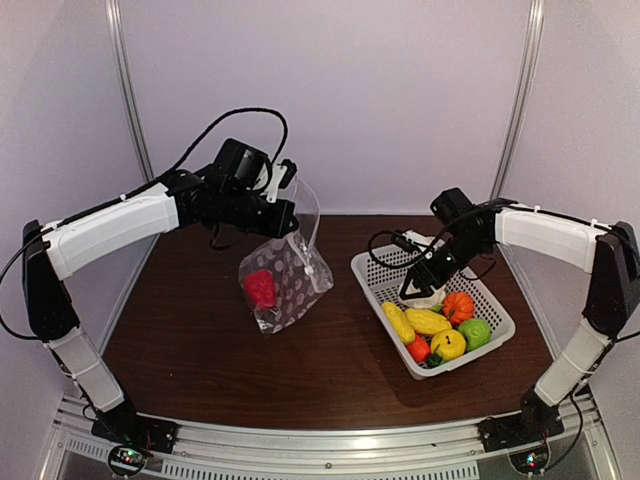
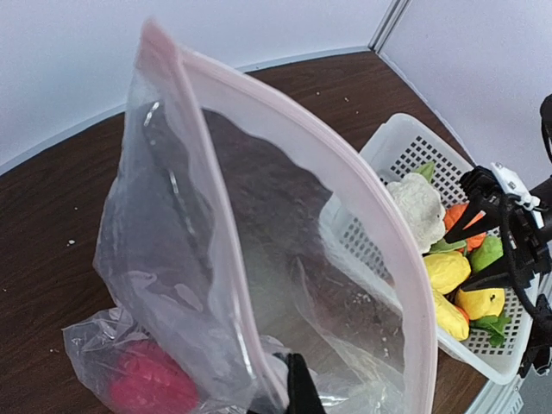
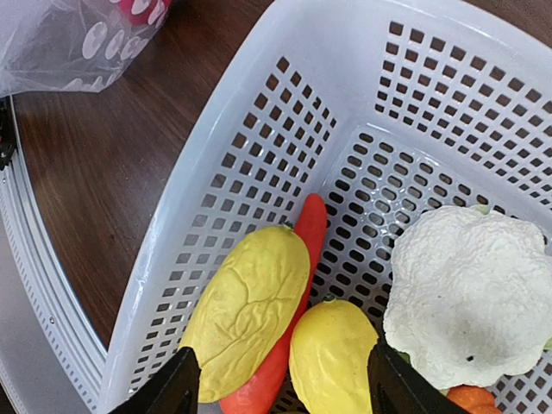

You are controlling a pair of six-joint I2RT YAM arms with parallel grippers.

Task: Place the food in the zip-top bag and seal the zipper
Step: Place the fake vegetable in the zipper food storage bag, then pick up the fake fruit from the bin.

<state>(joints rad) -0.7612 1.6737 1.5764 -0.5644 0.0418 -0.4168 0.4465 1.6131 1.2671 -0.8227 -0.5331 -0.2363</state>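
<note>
Three lemons (image 1: 428,321); one each of cauliflower (image 3: 470,297), pumpkin (image 1: 459,305), apple (image 1: 476,332), carrot (image 3: 312,228), pepper (image 1: 260,288), bag (image 1: 300,272), basket (image 3: 259,172).

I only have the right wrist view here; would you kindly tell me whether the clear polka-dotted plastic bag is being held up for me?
Observer: Yes, the left claw is shut on the mouth edge of the clear polka-dotted zip-top bag, which hangs from it.
Operator: Thank you. Is its mouth open?
Observer: Yes, the left wrist view shows the mouth gaping wide, with its rim bowed outward.
Operator: What lies in the basket outside my frame?
Observer: A round green toy apple sits in the near right corner of the white perforated plastic basket.
</note>
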